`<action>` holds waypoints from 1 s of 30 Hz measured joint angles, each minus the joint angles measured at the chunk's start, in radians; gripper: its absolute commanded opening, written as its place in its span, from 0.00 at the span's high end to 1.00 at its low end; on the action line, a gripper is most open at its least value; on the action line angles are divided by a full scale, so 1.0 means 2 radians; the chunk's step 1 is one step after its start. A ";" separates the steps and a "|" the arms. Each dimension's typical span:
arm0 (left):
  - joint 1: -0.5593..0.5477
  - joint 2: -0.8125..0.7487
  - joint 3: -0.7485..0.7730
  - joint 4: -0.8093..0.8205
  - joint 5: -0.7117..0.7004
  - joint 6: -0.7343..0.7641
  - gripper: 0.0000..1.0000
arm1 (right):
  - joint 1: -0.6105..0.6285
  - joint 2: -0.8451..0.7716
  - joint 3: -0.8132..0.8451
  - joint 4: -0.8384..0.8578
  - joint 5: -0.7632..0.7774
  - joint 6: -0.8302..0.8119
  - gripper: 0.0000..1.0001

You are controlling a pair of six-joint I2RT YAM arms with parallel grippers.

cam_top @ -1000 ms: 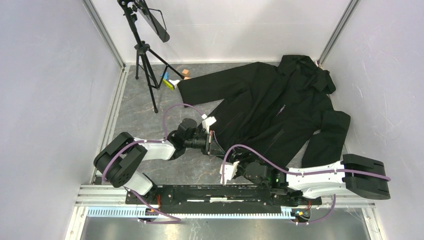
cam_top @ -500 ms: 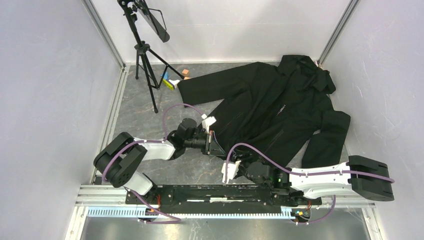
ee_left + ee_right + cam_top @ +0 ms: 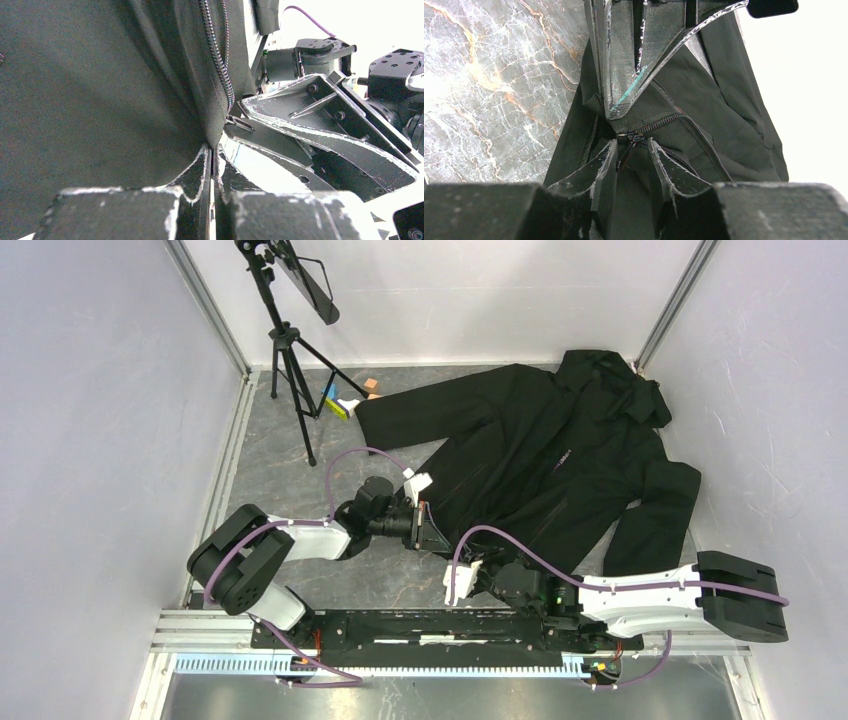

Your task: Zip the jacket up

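The black jacket [image 3: 560, 460] lies spread on the grey marble table [image 3: 280, 480], hood at the back right. My left gripper [image 3: 425, 530] is shut on the jacket's bottom hem next to the zipper; in the left wrist view its jaws [image 3: 211, 149] pinch the fabric edge below the zipper teeth [image 3: 221, 70]. My right gripper [image 3: 465, 575] sits just in front of it, open. In the right wrist view its fingers [image 3: 631, 145] stand apart on either side of the zipper slider and pull [image 3: 626, 140], without touching it. The left gripper's fingers [image 3: 624, 60] show above.
A black tripod [image 3: 288, 360] with a dark panel stands at the back left. Small coloured blocks [image 3: 345, 400] lie by the jacket's left sleeve. White walls and metal rails close in the table on three sides.
My right arm has shifted slightly, its elbow moving down and right and its gripper edging towards the hem. The left arm and the jacket have stayed put.
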 measured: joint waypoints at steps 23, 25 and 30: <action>0.000 0.000 -0.004 0.000 0.000 0.000 0.98 | 0.000 0.002 0.000 -0.007 0.011 0.031 1.00; -0.002 0.000 -0.004 -0.002 -0.002 0.000 0.98 | -0.002 0.002 0.003 -0.019 0.011 0.048 1.00; -0.016 -0.005 0.004 -0.042 -0.032 0.012 0.98 | -0.010 0.013 0.050 -0.090 0.011 0.101 1.00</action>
